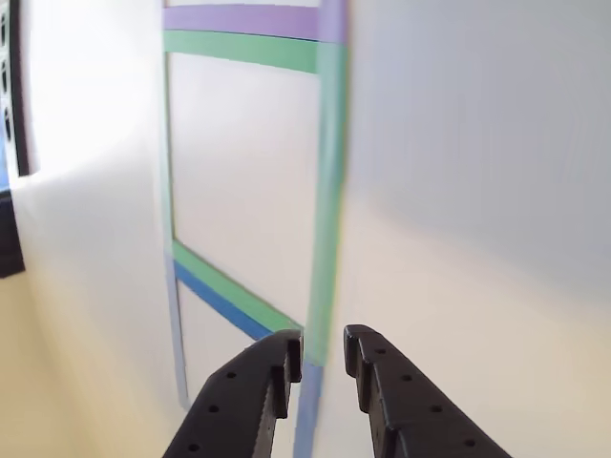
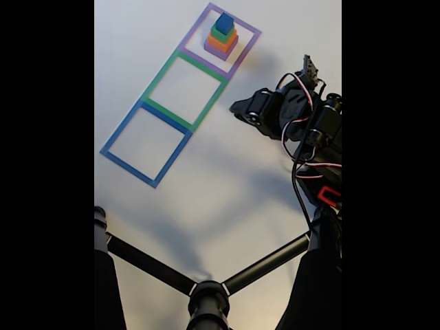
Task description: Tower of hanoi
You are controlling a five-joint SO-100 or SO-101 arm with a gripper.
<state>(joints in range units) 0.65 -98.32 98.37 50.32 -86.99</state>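
Four stacked blocks (image 2: 221, 38) well apart from tool (image 1: 323, 353)

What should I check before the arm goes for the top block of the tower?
1. Stack intact: blue cube on green cube, orange block, purple slab, all inside the purple tape square: ok.
2. Green tape square holds no block: ok.
3. Blue tape square holds no block: ok.
4. End effector holds nothing, fingers slightly apart: ok.
5. End effector lined up with the stack: not ok; it hangs over bare table beside the green tape square.
6. Opening wide enough for the blue cube: cannot tell.
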